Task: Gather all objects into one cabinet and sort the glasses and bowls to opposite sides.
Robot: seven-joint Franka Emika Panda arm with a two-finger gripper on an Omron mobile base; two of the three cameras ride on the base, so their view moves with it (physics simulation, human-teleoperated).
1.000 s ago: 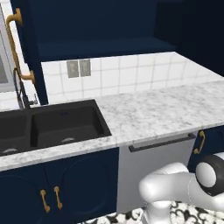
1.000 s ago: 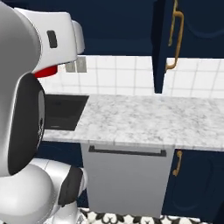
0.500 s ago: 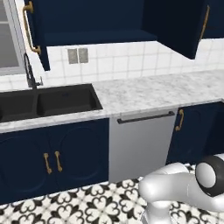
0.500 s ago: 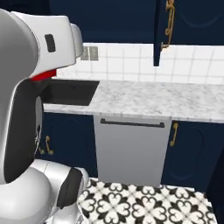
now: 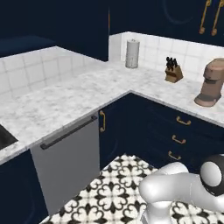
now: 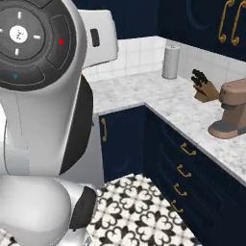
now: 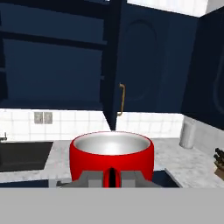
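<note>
In the hand view a bright red cup point(image 7: 111, 155) with a pale inside sits right in front of the camera. My gripper point(image 7: 111, 177) is shut on its handle. Beyond the cup, the dark navy cabinet point(image 7: 52, 74) stands open above the counter, one shelf showing across it. Its tall door point(image 7: 144, 70) hangs open to the right, with a curved brass handle point(image 7: 122, 99). What stands inside the cabinet is too dark to make out.
The marble counter point(image 5: 78, 94) turns a corner, with a dishwasher point(image 5: 65, 162) under it. A paper towel roll point(image 5: 132, 54), knife block point(image 5: 174, 72) and brown coffee machine point(image 5: 211, 83) stand along the right run. A black sink point(image 7: 22, 155) lies left. Patterned floor point(image 5: 113, 188) is open.
Both base views have swung right, from the sink and dishwasher to the counter corner, so the base has turned. The gripper stays shut.
</note>
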